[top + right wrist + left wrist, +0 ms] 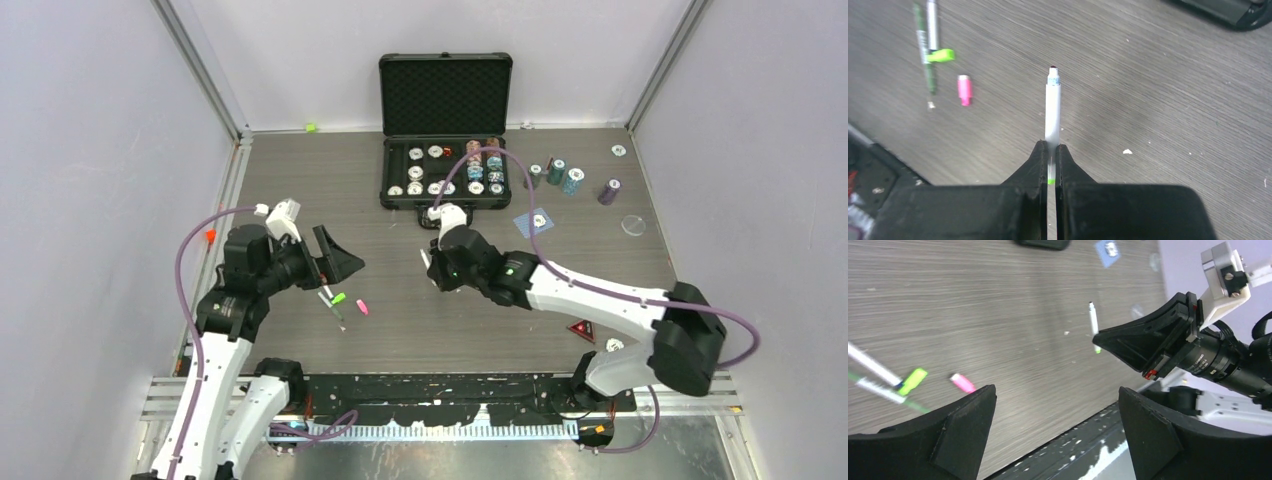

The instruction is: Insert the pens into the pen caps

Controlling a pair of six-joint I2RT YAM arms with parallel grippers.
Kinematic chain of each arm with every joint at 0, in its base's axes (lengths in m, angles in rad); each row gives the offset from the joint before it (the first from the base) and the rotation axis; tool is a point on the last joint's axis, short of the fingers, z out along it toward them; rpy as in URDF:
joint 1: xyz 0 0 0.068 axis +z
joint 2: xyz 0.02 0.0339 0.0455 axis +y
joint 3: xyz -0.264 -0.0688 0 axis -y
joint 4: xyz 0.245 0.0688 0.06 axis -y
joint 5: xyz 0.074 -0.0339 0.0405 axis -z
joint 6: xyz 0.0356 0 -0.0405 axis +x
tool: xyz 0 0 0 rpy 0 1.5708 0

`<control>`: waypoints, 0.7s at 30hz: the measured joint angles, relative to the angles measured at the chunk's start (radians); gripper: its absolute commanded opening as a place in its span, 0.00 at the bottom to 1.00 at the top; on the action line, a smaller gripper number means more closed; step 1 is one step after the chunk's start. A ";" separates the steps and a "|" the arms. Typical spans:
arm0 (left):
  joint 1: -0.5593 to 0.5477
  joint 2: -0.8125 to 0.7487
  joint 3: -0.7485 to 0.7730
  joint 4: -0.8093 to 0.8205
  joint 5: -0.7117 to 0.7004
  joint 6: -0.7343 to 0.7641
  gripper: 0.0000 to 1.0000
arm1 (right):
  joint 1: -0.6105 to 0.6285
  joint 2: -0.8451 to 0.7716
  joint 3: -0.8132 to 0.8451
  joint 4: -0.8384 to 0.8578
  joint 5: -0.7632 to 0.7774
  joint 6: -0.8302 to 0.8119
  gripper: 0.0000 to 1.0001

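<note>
My right gripper (428,264) is shut on a white pen (1052,107) with a green rear end, and holds it tip forward above the table; the pen also shows in the left wrist view (1093,320). Two more pens lie side by side at the left: a dark one (926,60) and a pale one (932,22). The neon green cap (941,55) lies beside them, and the pink cap (964,90) lies just beside it. Both caps show from above, green (339,298) and pink (362,307). My left gripper (345,262) is open and empty above the caps. The dark cap is not in view.
An open black case (445,70) holding poker chips stands at the back centre. Chip stacks (570,180), a blue card (532,221) and a clear disc (633,224) lie at the back right. A red triangular token (582,329) lies near the right arm's base.
</note>
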 measured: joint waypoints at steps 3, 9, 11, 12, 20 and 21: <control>0.000 0.005 -0.053 0.113 0.104 -0.067 0.90 | 0.000 -0.093 -0.045 0.053 -0.035 0.000 0.00; -0.001 0.062 -0.098 0.333 0.257 -0.177 0.88 | 0.000 -0.250 -0.108 0.152 -0.124 0.000 0.01; -0.008 0.076 -0.105 0.396 0.287 -0.206 0.86 | 0.000 -0.280 -0.112 0.172 -0.149 0.001 0.01; -0.015 0.084 -0.107 0.422 0.298 -0.220 0.85 | 0.000 -0.291 -0.112 0.182 -0.160 0.001 0.00; -0.167 0.185 -0.108 0.578 0.325 -0.257 0.77 | 0.000 -0.303 -0.112 0.211 -0.247 0.008 0.00; -0.188 0.193 -0.108 0.590 0.323 -0.257 0.75 | 0.000 -0.303 -0.112 0.210 -0.255 0.010 0.00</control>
